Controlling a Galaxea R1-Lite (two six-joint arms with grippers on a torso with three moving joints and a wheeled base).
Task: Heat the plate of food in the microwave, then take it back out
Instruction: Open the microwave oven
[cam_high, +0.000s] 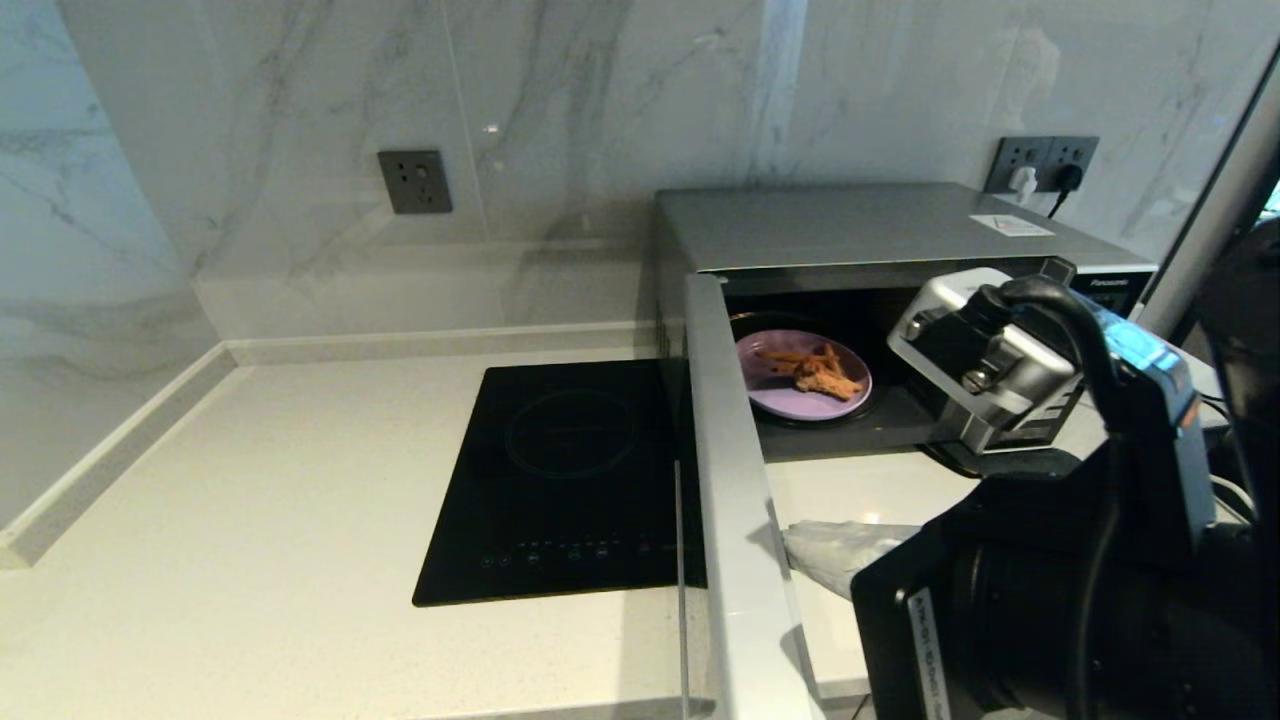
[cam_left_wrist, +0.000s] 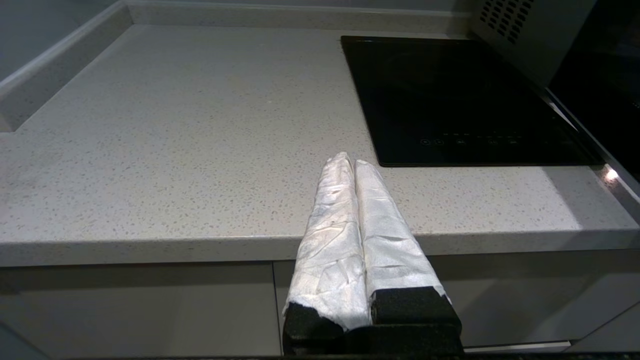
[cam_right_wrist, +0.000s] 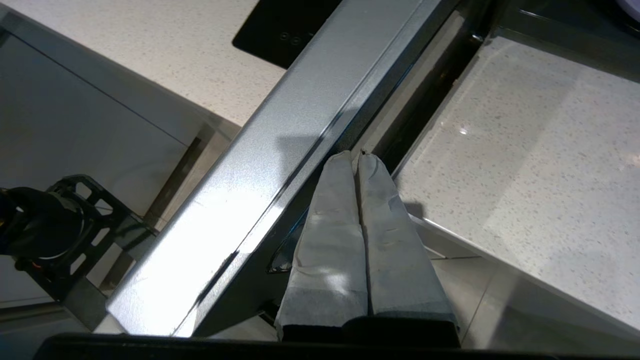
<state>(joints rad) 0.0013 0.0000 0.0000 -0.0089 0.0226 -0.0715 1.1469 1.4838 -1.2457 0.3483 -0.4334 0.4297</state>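
The microwave (cam_high: 850, 225) stands at the back right with its door (cam_high: 725, 470) swung fully open toward me. Inside, on the turntable, sits the lilac plate (cam_high: 775, 400) with fries and a brown fried piece (cam_high: 822, 374). My right gripper (cam_high: 800, 545) is shut and holds nothing. It hovers low over the counter in front of the oven, tips pointing at the door's inner face (cam_right_wrist: 350, 125); in the right wrist view the gripper (cam_right_wrist: 356, 156) is close to that face, contact unclear. My left gripper (cam_left_wrist: 352, 161) is shut and empty, parked at the counter's front edge.
A flat black cooktop (cam_high: 570, 480) is set into the pale counter (cam_high: 250, 500) left of the open door. Marble walls carry sockets (cam_high: 414, 181), one pair with plugs (cam_high: 1040, 160). My right arm (cam_high: 1050, 560) covers the microwave's right side.
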